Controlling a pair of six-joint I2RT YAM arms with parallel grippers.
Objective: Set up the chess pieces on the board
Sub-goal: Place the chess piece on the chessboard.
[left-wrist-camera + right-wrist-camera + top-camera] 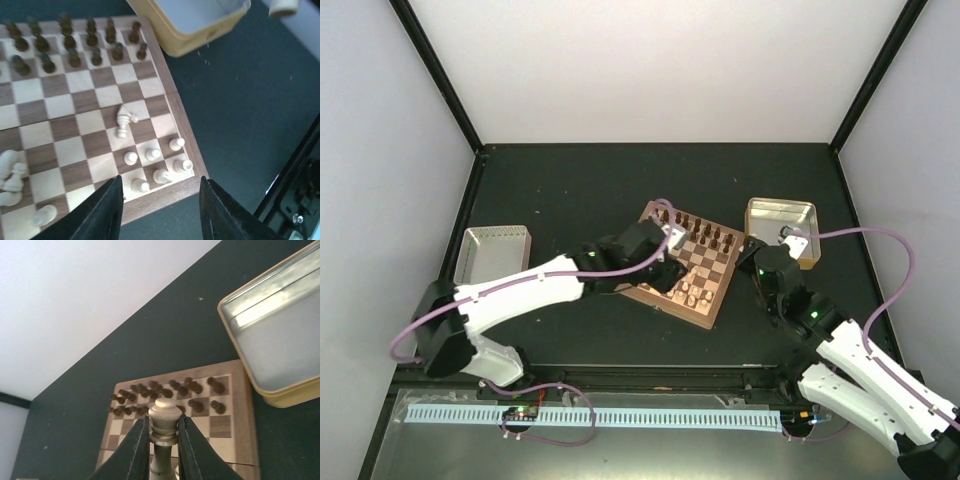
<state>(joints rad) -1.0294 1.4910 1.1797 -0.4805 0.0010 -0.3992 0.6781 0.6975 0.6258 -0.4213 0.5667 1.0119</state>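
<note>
Between the fingers of the right gripper (163,427), a pale cream chess piece (165,411) stands upright, clamped just under its rounded head. Ahead of those fingertips lies the board (244,415), with two rows of dark pieces (165,389) along its far side. Off to the gripper's right sits a metal tray (280,340) with a yellowish wall.

The left gripper (160,192) hovers above a near corner of the board, its jaws apart and holding nothing. Just beyond its fingertips stands a cluster of pale pawns (154,154). One pale knight (125,119) is a little farther ahead. To the left of its fingers, several pale pieces (11,172) lie in a loose heap. All rests on a dark table (570,190).
</note>
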